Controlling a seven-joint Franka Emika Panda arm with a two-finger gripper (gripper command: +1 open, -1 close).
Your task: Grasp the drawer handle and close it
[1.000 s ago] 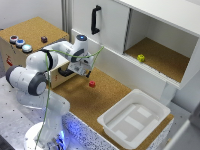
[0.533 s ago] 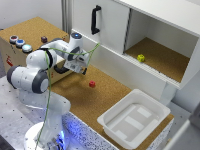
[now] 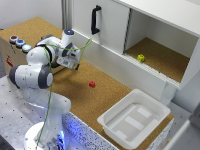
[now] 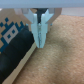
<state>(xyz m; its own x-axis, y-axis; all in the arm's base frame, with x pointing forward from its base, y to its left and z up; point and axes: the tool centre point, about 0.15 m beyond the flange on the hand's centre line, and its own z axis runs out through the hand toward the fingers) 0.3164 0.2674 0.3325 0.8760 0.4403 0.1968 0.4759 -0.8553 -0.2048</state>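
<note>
**Desk:** Where is the open room?

**Photographer:** It is bare cork tabletop (image 3: 107, 95) in mid-frame, running from the gripper (image 3: 75, 62) to the white tray (image 3: 112, 116). The tray sits by the table's lower-right edge. The cabinet (image 3: 112, 30) walls off the upper right.

**Desk:** What is the count?

**Photographer:** There is one red cube (image 3: 92, 84) on the cork and one yellow cube (image 3: 141, 58) inside the open compartment. Three round caps (image 3: 20, 43) sit on the box (image 3: 12, 55) at upper left. The cabinet door's handle (image 3: 95, 20), black and upright, is at upper centre, well apart from the arm.

**Desk:** And the fingers?

**Photographer:** In the wrist view they (image 4: 40, 44) are pressed together and hold nothing. Since a second ago, the gripper has drifted towards frame left.
</note>
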